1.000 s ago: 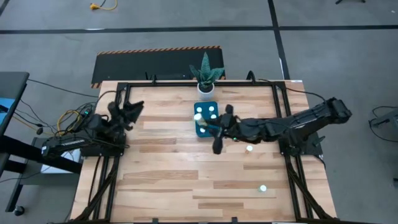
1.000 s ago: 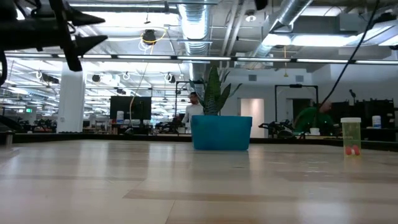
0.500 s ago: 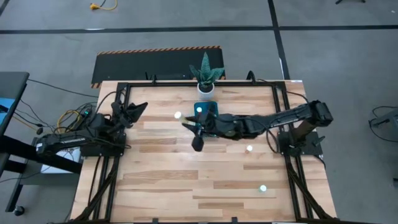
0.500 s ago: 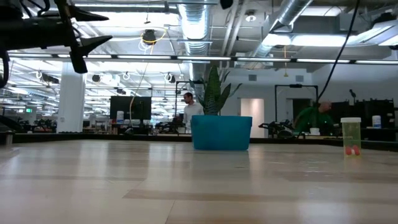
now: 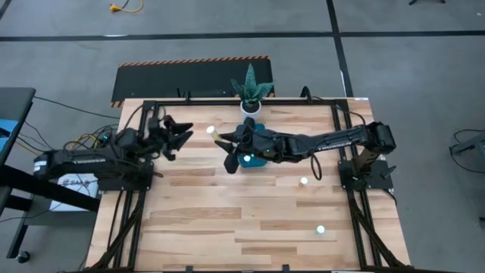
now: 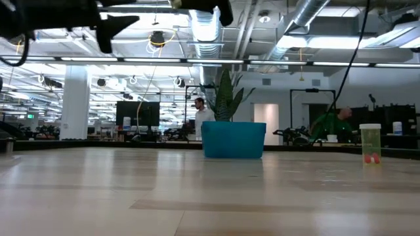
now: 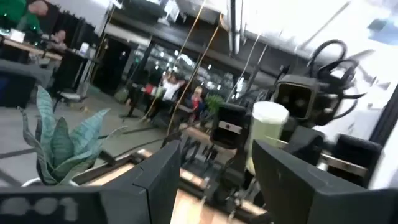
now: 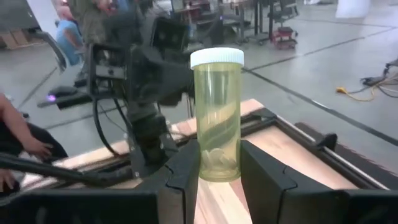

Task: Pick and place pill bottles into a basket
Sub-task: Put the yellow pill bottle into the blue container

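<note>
My right gripper [image 5: 218,141] reaches left across the teal basket [image 5: 258,154] and is shut on a greenish pill bottle [image 8: 217,112] with a white cap. The bottle also shows in the left wrist view [image 7: 266,138]. My left gripper [image 5: 183,135] is open and level. It faces the bottle from the table's left and stands a little short of it, touching nothing. The basket [image 6: 233,139] stands on the table in front of the potted plant [image 5: 251,95]. A white cap [image 5: 244,159] shows inside the basket. Two more bottles [image 5: 303,180] [image 5: 320,228] stand on the table at the right. My right gripper pinches the bottle's lower body, just above its base [image 8: 217,163], between its two fingers. The fingers come level from the table's right. The bottle leans toward my left gripper with its cap up, lifted clear of the table.
The white pot with the spiky plant [image 6: 226,98] stands behind the basket at the far edge. One bottle [image 6: 371,144] shows at the right in the low view. Bare wood lies in front of the basket [image 5: 227,220]. People show in the room beyond the table.
My right gripper has gone from over the basket toward the table's left edge and a little toward the far edge. My left gripper has gone toward the table's right edge, toward the right gripper.
</note>
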`<state>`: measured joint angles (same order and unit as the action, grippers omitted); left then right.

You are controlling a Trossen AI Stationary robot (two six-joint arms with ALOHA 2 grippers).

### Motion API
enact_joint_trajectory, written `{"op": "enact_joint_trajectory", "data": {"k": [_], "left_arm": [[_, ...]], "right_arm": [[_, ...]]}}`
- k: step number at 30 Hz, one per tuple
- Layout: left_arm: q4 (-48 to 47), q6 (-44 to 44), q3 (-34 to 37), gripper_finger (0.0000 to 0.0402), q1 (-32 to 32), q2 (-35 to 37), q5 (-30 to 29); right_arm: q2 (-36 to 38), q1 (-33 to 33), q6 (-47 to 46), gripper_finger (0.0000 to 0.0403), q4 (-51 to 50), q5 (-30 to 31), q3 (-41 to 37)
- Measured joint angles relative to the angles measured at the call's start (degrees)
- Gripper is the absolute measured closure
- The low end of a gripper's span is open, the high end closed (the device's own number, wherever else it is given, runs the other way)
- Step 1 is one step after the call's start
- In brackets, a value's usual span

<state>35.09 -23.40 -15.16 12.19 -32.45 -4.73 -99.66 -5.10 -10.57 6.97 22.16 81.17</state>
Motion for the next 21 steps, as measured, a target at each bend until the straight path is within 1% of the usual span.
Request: {"op": "enact_joint_trajectory", "data": {"k": [5, 7, 9, 11, 15, 21], "left_arm": [[-0.2, 0.3, -4.7, 0.0214, 0.0, -9.5, 2.0], [1.1, 0.2, -6.8, 0.0214, 0.0, -13.4, 3.9], [2.0, 0.1, -8.9, 0.0214, 0.0, -16.6, 5.9], [1.9, 0.2, -11.2, 0.0214, 0.0, -18.9, 6.6], [1.7, 1.7, -14.5, 0.0214, 0.0, -20.6, 7.1], [2.3, 3.4, -16.5, 0.0214, 0.0, -20.5, 7.6]], "right_arm": [[0.0, 0.4, 0.0, 0.0310, 3.2, 0.1, -0.1], [0.0, 0.7, 0.0, 0.0310, 3.4, 0.1, -0.1], [0.0, 0.9, 0.0, 0.0310, 3.3, 0.2, -0.1], [0.0, 1.2, 0.3, 0.0310, 3.3, 0.2, -0.1], [0.3, 1.1, 0.4, 0.0310, 3.7, 0.9, 0.0], [-0.2, 1.1, 0.7, 0.0310, 2.2, -0.1, -0.2]]}}
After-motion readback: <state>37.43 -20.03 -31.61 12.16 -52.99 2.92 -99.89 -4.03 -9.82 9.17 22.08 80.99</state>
